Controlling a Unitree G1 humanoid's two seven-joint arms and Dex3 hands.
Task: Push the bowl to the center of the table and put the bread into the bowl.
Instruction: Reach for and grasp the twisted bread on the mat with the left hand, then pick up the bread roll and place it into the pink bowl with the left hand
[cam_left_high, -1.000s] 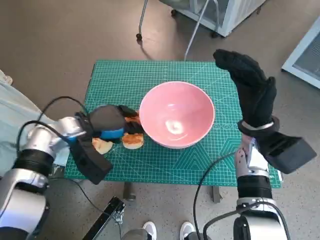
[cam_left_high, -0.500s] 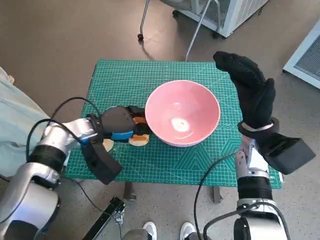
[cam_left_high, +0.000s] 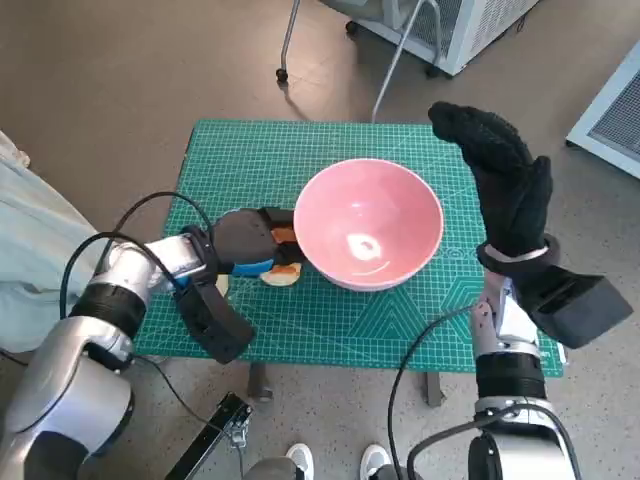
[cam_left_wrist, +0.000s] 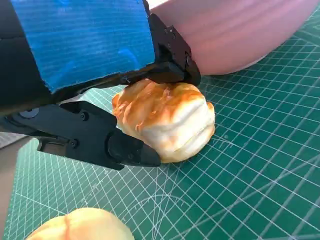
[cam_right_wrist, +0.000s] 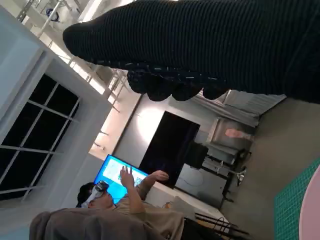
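Left hand (cam_left_high: 243, 243) has its fingers (cam_left_wrist: 110, 145) clamped on either side of the bread (cam_left_wrist: 167, 120), which rests on the mat just beside the pink bowl (cam_left_high: 368, 222), placed for lifting in. Right hand (cam_left_high: 500, 180) is raised to the right of the bowl, fingers extended, holding nothing, evidently kept clear.

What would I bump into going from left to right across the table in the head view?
Left hand → bread roll → pink bowl → right hand, raised at the green mat's right edge. A second roll near the left hand is mostly hidden, so I leave it out.
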